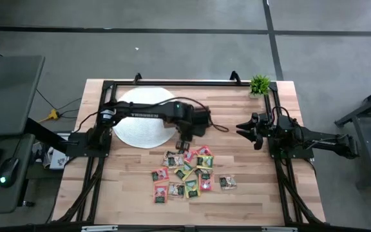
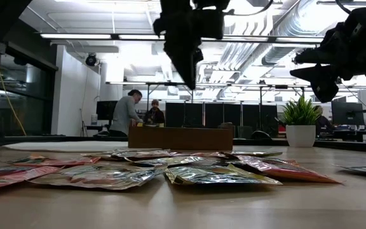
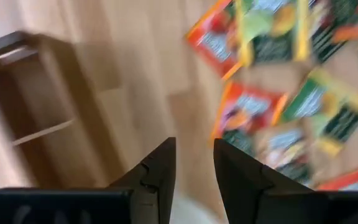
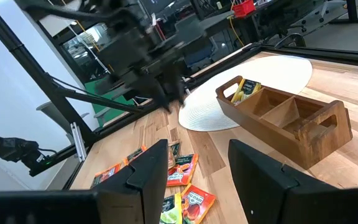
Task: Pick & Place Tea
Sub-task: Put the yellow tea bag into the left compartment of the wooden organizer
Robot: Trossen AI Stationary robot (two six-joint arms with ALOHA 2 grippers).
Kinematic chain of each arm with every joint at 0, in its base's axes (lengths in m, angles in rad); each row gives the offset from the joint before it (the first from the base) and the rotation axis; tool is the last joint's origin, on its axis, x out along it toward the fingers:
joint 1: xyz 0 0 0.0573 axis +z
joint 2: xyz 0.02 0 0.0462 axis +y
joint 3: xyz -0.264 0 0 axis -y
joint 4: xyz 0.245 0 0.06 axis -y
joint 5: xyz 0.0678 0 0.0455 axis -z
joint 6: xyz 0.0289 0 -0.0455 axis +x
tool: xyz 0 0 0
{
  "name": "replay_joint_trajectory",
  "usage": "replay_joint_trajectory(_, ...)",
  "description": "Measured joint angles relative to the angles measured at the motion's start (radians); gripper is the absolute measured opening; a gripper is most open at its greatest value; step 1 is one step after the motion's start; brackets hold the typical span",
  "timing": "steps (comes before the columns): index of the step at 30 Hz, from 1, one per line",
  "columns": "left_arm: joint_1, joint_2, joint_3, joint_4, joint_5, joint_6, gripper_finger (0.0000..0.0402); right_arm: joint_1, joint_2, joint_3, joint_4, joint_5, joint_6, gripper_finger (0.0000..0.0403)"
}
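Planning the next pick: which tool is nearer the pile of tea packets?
Left. The left tool hangs just above the tea packets' far edge; the right tool waits off to their right.

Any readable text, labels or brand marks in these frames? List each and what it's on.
"TROSSEN": white lettering on the left arm, high view; small, only just readable.
Tea packets: dark label patches carry print, too small or blurred to read in every view.
Packet in the tray: label unreadable.
No other words, numbers or signs can be read.
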Motion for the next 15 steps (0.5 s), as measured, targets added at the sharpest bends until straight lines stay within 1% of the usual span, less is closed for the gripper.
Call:
replay_joint_trajectory(4,-0.037,0.000,-0.029,0.031,0.018,-0.123,0.0106,0.000,0.000,0.000,0.000,0.000,0.000,0.0165)
replay_joint_trajectory(7,-0.061,0.000,-0.086,0.068,0.022,-0.208,0.0106,0.000,0.000,0.000,0.000,0.000,0.000,0.0165)
replay_joint_trajectory(9,-0.074,0.000,-0.137,0.115,0.050,-0.255,0.0106,0.000,0.000,0.000,0.000,0.000,0.000,0.0165)
replay_joint_trajectory(12,-0.096,-0.018,-0.234,0.223,0.102,-0.317,0.0106,0.000,0.000,0.000,0.000,0.000,0.000,0.0165)
replay_joint_trajectory(15,-0.103,-0.044,-0.339,0.430,0.191,-0.403,0.0106,0.000,0.000,0.000,0.000,0.000,0.000,0.0165)
